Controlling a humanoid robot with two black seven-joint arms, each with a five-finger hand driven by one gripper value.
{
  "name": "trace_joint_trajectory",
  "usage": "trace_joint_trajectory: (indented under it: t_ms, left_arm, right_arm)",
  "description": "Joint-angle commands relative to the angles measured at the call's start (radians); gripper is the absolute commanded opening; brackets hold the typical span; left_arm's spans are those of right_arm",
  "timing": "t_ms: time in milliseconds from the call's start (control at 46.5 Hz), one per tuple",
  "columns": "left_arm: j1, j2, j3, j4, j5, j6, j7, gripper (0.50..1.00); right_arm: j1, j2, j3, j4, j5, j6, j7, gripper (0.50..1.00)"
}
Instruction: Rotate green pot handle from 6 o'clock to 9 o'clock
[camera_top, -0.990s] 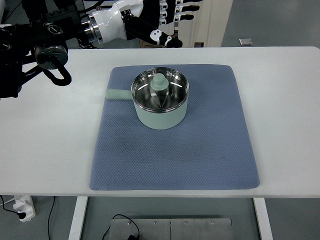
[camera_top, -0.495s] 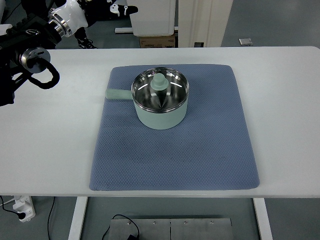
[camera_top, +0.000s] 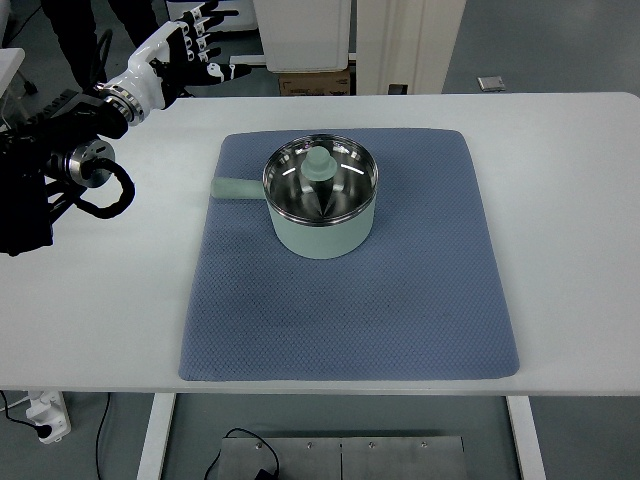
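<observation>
Top view. Green pot (camera_top: 320, 212): upright on blue mat (camera_top: 350, 310), far-centre of white bench (camera_top: 570, 200); handle (camera_top: 236, 187) points left. Rigid, likely light, steel lining probably slick; best turned by the stubby handle. Left hand (camera_top: 190, 48): far-left, well apart, fingers spread, holding nothing.

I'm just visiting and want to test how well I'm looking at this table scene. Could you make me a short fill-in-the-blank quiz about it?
1. The green pot stands on a ____ mat.
2. The pot handle points toward the picture's ____ side.
3. The left hand, at the far left corner of the white table, is ____ the pot, fingers spread and empty.
4. The robot's ____ hand is out of view.

Missing words: blue; left; apart from; right
</observation>
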Motion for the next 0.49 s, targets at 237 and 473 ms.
trace_joint_trajectory:
  t_ms: [237,473]
  left_arm:
    - [0.019,0.001,-0.001,-0.001,0.022,-0.001,0.013,1.0]
    - [0.085,-0.005,-0.143,-0.001,-0.02,-0.07,0.001,1.0]
  right_arm:
    - [0.0,0.0,0.0,0.0,-0.001,0.0,0.0,1.0]
    - [0.0,0.0,0.0,0.0,0.0,0.0,0.0,1.0]
